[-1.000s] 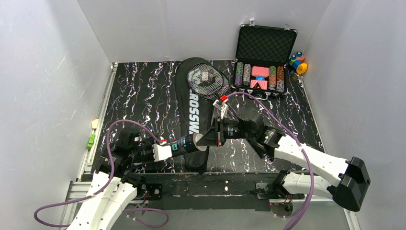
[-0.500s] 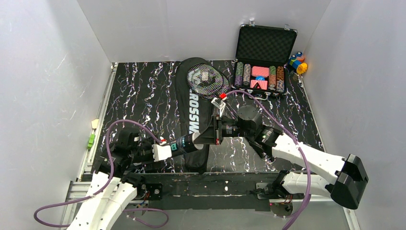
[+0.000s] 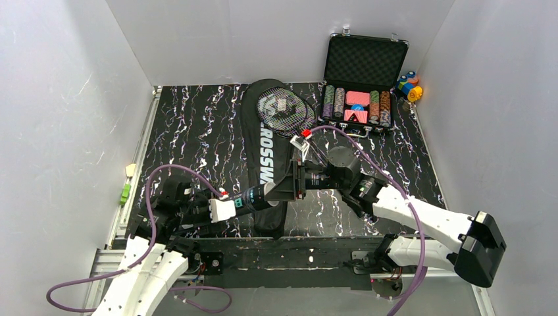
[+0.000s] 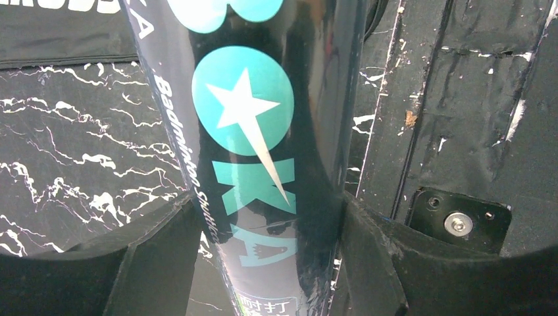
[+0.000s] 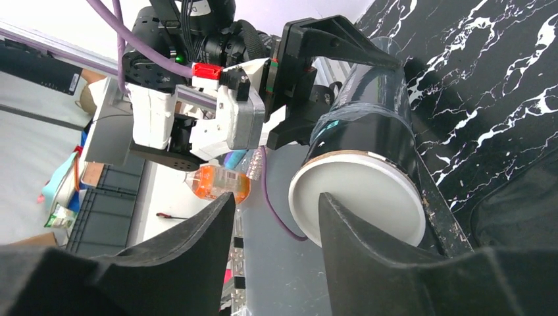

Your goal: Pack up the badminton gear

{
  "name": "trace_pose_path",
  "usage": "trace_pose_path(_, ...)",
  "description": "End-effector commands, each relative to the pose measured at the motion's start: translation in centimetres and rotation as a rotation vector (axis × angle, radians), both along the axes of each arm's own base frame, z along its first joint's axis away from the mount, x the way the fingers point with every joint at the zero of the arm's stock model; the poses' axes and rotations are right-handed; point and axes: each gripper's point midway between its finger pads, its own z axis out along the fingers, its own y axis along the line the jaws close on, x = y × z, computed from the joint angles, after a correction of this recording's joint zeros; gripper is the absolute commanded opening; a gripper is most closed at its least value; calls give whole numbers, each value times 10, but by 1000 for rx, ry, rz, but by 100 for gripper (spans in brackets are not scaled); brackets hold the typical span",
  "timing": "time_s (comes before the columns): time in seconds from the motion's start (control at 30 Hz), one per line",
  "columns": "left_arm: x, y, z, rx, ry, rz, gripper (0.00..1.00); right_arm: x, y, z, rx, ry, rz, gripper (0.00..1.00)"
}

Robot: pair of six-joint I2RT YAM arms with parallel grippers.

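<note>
My left gripper (image 4: 270, 217) clamps the long dark teal-lettered tube (image 3: 255, 197) level over the near end of the long black bag (image 3: 265, 155). Its long axis points at my right gripper (image 5: 276, 204), parted and empty, with the round white lid (image 5: 368, 197) just ahead.

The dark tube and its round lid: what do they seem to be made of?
The tube is probably cardboard under a glossy printed film: it reflects light, and a brownish edge shows at its end. The lid is likely plastic: smooth, matte, evenly white.
</note>
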Motion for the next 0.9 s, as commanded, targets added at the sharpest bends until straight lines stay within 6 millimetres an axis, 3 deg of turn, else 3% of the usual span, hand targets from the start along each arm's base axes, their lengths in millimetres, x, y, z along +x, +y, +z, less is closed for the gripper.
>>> trace_pose_path(0.0, 5, -14, 27, -72, -81, -53, 12, -1, -1, 13, 58, -43, -6, 60)
trace_pose_path(0.17, 4, -13, 26, -72, -79, -53, 12, 0, -9, 22, 86, -54, -24, 61)
trace_pose_path(0.33, 3, -13, 26, -70, -80, -52, 12, 8, -31, 23, 94, -63, -101, 57)
trace_pose_path(0.47, 3, -13, 26, -73, -79, -55, 11, 15, -42, 17, 70, -55, -149, 42)
trace_pose_path(0.63, 4, -14, 27, -78, -74, -54, 11, 20, -36, 12, 8, -44, -140, 19)
trace_pose_path(0.87, 4, -14, 29, -76, -80, -51, 12, 24, -23, 3, -53, -43, -137, 11)
